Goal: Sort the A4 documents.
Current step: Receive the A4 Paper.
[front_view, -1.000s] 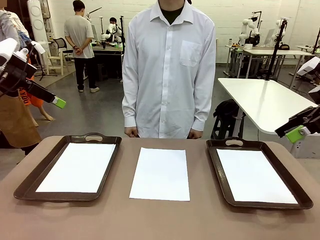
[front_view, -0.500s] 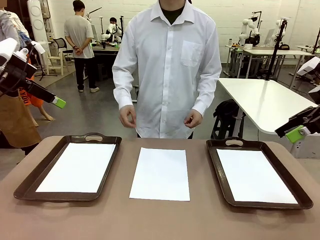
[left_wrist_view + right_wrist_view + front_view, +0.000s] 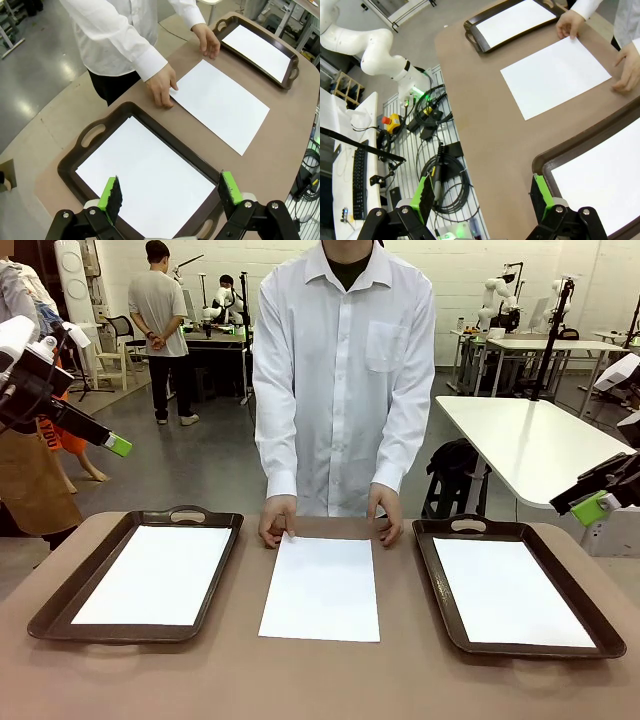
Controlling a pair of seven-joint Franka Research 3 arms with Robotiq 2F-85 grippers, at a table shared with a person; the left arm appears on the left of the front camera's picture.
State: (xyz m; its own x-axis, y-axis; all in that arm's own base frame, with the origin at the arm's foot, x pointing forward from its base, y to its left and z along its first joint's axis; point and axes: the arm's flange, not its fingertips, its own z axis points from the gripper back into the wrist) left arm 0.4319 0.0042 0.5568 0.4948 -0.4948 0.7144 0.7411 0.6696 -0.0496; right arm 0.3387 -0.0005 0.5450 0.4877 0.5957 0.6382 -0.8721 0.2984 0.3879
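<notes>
From the front, a person's two hands (image 3: 278, 520) are pressing the far corners of a thin white A4 paper sheet (image 3: 321, 588) lying on the brown table (image 3: 320, 680) between two dark brown handled trays (image 3: 60, 605), each holding another sheet.

My left wrist camera is showing my left gripper (image 3: 170, 192) spread wide above the nearer tray.

My right wrist camera is showing my right gripper (image 3: 482, 196) spread too, gripping nothing.

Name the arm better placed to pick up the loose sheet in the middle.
Neither clearly. The middle sheet lies midway between both trays, the person's hands on its far corners. Left gripper and right gripper are both open, raised off their sides.
</notes>
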